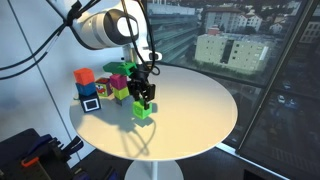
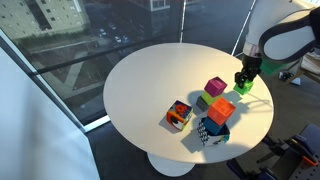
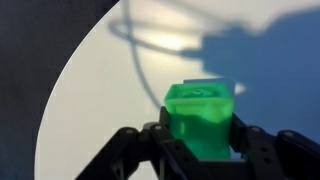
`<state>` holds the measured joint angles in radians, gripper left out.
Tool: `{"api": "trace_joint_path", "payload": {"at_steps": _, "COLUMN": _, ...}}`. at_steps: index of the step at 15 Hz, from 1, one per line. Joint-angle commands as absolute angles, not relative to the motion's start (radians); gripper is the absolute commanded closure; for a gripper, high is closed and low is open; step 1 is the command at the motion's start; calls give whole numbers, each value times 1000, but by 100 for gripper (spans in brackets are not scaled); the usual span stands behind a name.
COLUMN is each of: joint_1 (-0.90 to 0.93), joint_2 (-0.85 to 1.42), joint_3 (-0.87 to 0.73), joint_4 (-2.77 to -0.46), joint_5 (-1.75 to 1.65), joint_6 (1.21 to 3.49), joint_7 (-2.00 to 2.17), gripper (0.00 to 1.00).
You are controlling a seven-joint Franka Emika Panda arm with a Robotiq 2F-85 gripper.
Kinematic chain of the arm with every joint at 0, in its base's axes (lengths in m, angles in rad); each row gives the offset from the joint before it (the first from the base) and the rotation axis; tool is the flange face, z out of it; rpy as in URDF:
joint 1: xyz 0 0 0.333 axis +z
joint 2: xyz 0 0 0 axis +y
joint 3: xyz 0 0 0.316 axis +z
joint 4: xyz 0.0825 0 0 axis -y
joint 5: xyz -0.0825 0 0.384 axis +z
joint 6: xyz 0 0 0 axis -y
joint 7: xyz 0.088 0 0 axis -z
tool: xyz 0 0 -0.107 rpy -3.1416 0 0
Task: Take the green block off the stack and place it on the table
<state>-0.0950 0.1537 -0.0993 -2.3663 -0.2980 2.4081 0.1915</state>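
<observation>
Cube of bright lime-green plastic (image 3: pixel 203 118) pinched between fingers of black gripper (image 1: pixel 145 96), mid-frame, hanging straight below them and low over round white tabletop (image 1: pixel 195 115); contact unclear. Sits right of magenta-and-green cube stack (image 2: pixel 212 92); calls for short downward release

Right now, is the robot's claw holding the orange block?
No, the wrist view shows the end effector gripping the green block between its fingers, above the white table.

On my round white table (image 2: pixel 140 75) I see a green cube (image 2: pixel 204 101), a blue-and-white cube (image 2: pixel 210 131) and a multicoloured cube (image 2: pixel 179 115). The green block (image 1: pixel 142 111) is near the rim, contact unclear.
</observation>
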Motion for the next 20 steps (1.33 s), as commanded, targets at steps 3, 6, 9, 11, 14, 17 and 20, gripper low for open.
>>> {"api": "trace_joint_path", "payload": {"at_steps": 3, "joint_1": -75, "joint_2": 204, "joint_3": -106, "joint_4": -2339, "joint_5": -289, "joint_6": 2422, "joint_7": 196, "gripper": 71}}
{"api": "trace_joint_path", "payload": {"at_steps": 6, "joint_1": -64, "joint_2": 229, "joint_3": -111, "joint_4": -2331, "joint_5": -296, "joint_6": 2456, "joint_7": 210, "gripper": 71}}
{"api": "trace_joint_path", "payload": {"at_steps": 9, "joint_1": -56, "joint_2": 254, "joint_3": -116, "joint_4": -2318, "joint_5": -297, "joint_6": 2479, "joint_7": 216, "gripper": 71}}
{"api": "trace_joint_path", "payload": {"at_steps": 11, "joint_1": -53, "joint_2": 274, "joint_3": -121, "joint_4": -2301, "joint_5": -294, "joint_6": 2481, "joint_7": 218, "gripper": 71}}
{"api": "trace_joint_path", "payload": {"at_steps": 14, "joint_1": -49, "joint_2": 298, "joint_3": -129, "joint_4": -2277, "joint_5": -294, "joint_6": 2478, "joint_7": 224, "gripper": 71}}
{"api": "trace_joint_path", "payload": {"at_steps": 17, "joint_1": -47, "joint_2": 316, "joint_3": -137, "joint_4": -2260, "joint_5": -295, "joint_6": 2480, "joint_7": 230, "gripper": 71}}
{"api": "trace_joint_path", "payload": {"at_steps": 20, "joint_1": -44, "joint_2": 329, "joint_3": -143, "joint_4": -2247, "joint_5": -297, "joint_6": 2478, "joint_7": 232, "gripper": 55}}
